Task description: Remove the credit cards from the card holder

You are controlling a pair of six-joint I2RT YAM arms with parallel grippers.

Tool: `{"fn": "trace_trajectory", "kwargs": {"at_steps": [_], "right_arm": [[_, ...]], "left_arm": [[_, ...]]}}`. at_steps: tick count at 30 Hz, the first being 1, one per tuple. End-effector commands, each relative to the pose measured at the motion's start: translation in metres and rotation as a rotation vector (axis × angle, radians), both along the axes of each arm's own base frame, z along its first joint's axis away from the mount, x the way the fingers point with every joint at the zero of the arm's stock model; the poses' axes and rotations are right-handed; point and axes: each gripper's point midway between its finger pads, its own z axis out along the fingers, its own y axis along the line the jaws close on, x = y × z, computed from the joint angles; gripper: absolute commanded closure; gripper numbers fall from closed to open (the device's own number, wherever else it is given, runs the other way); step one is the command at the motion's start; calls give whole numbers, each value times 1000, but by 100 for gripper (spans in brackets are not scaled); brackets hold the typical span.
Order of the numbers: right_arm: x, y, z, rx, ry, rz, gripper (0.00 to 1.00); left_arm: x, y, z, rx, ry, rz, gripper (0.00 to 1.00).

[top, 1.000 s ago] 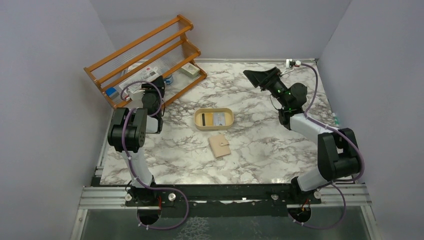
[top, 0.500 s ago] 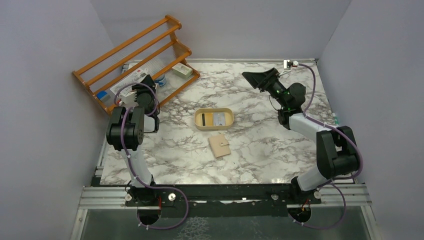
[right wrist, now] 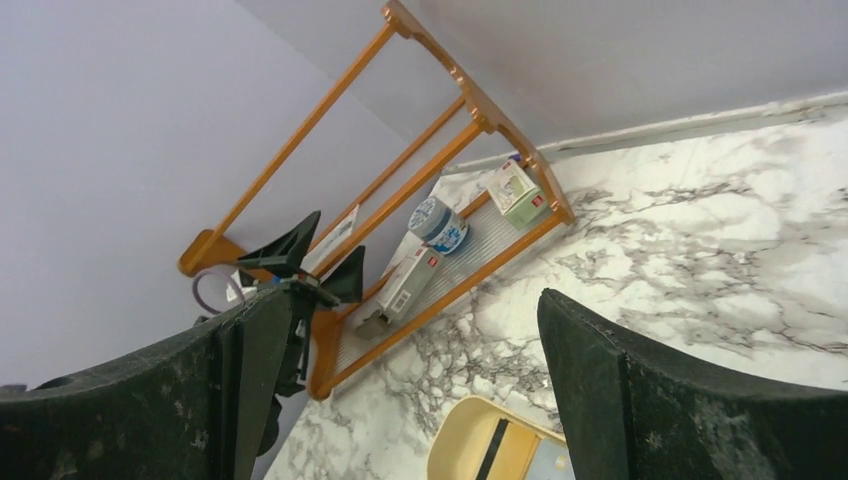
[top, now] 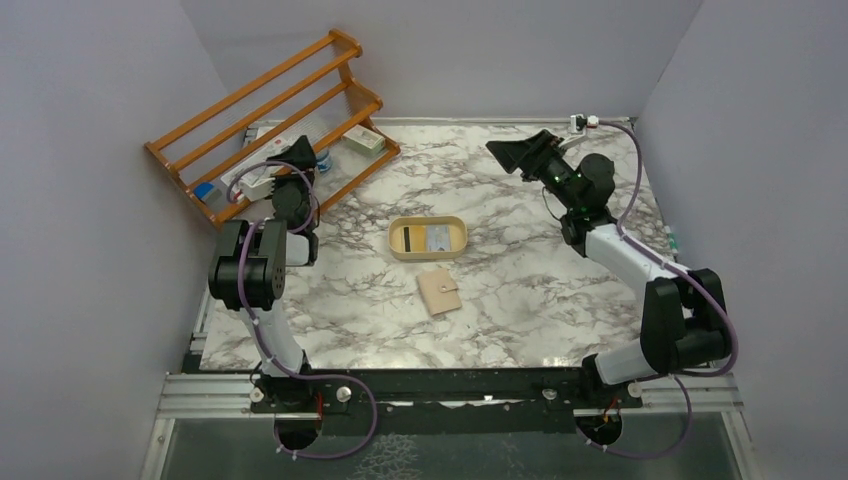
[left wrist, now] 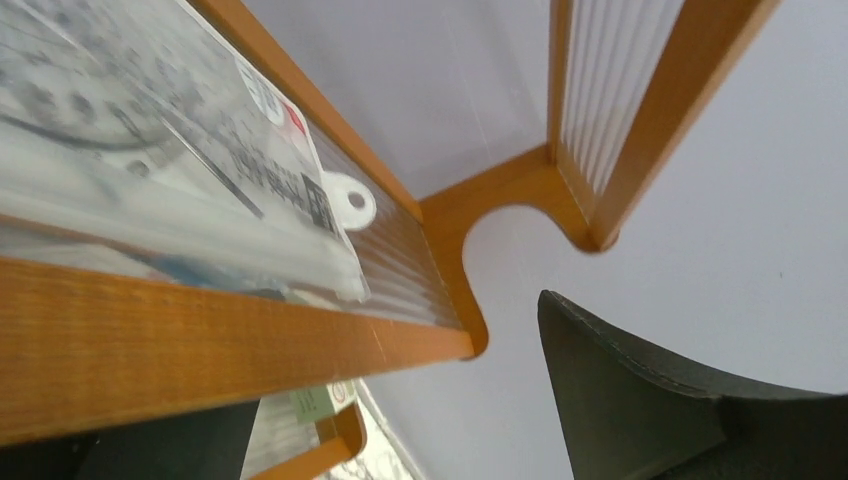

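Bringing the wide-open right gripper (right wrist: pixel 413 335) down onto the shut card holder (top: pixel 438 292), just near-side of the cream tray (top: pixel 393 241) holding two credit cards (top: pixel 441 238), should work best if the left gripper (right wrist: pixel 325 258), likewise spread by the wooden rack (top: pixel 262 110), pins an edge.

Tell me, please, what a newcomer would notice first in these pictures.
First comes the orange wooden rack at the far left corner of the table, with the left gripper open close against its shelves. Next, at the middle of the table, the cream oval tray has cards lying in it, and the closed tan wallet lies just in front of it. The right gripper hangs open above the far right.
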Motion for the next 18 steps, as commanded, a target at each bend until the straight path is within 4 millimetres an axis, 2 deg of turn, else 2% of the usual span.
{"fn": "trace_trajectory", "kwargs": {"at_steps": [1, 6, 10, 14, 18], "right_arm": [[1, -25, -4, -38, 33, -147, 0], [-3, -20, -30, -140, 185, -99, 0], [-16, -21, -51, -153, 278, -83, 0], [-36, -23, -68, -201, 319, -60, 0], [-61, -27, -83, -261, 361, -33, 0]], "left_arm": [[-19, -59, 58, 109, -147, -197, 1], [-41, -121, 37, 184, -61, -376, 1], [-66, -156, 7, 302, 70, -477, 1], [-92, -168, -13, 377, 161, -545, 1], [-118, -171, -20, 492, 263, -577, 1]]}}
